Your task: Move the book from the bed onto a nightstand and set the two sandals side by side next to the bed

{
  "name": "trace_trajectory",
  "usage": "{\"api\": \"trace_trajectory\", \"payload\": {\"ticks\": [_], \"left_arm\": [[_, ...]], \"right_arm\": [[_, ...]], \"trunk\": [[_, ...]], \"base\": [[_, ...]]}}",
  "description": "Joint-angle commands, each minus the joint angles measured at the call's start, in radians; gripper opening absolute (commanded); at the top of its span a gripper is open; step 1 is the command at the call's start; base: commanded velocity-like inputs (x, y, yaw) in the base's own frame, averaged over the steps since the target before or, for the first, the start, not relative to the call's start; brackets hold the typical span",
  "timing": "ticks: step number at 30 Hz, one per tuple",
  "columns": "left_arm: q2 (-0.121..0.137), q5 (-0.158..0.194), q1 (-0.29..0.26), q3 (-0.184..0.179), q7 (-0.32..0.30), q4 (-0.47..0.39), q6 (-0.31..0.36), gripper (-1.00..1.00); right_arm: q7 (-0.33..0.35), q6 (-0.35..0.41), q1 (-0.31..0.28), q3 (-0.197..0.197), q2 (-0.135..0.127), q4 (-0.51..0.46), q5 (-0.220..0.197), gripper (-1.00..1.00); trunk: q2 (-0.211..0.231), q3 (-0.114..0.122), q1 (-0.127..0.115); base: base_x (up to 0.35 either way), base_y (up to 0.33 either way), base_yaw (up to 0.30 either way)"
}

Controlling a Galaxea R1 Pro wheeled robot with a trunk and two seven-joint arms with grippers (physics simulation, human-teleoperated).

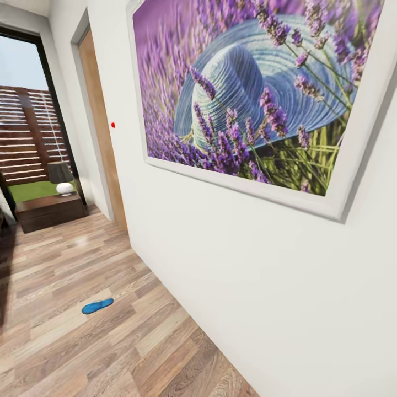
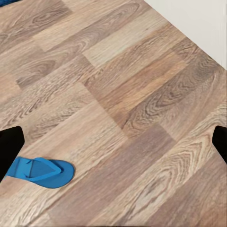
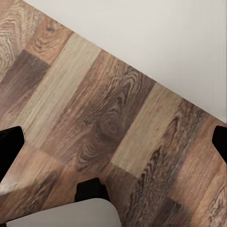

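One bright blue sandal [image 1: 97,306] lies flat on the wood-plank floor, a short way out from the white wall. In the left wrist view a blue sandal [image 2: 41,171] lies on the planks below my left gripper [image 2: 113,144], close to one dark fingertip [image 2: 9,146]; the fingers stand wide apart and hold nothing. A sliver of blue [image 2: 6,2] shows at that picture's corner; I cannot tell what it is. My right gripper [image 3: 116,144] is open over bare floor near the wall. A dark wooden nightstand [image 1: 49,211] stands far off at the left. The book is out of view, and only a sliver of the bed shows at the left edge of the head view.
A white wall [image 1: 231,286] with a large framed lavender picture [image 1: 248,88] runs close along my right. A wooden door [image 1: 102,127] is set in it further on. A lamp [image 1: 60,177] stands on the nightstand by a tall window. Open floor stretches ahead to the left.
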Motion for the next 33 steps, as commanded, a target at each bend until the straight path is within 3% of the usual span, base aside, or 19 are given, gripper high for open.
{"api": "trace_trajectory", "payload": {"ticks": [1, 33], "left_arm": [[0.0, 0.003, 0.0, 0.0, 0.0, 0.0, -0.002, 1.0], [0.0, 0.003, 0.0, 0.0, 0.0, 0.0, -0.002, 1.0]], "right_arm": [[-0.001, -0.003, -0.001, -0.001, 0.0, 0.0, 0.0, 1.0], [-0.001, -0.003, -0.001, -0.001, 0.0, 0.001, 0.0, 1.0]], "trunk": [[0.0, -0.001, 0.0], [0.0, -0.001, 0.0]], "base": [[0.0, 0.0, 0.293], [0.0, 0.0, 0.293]]}}
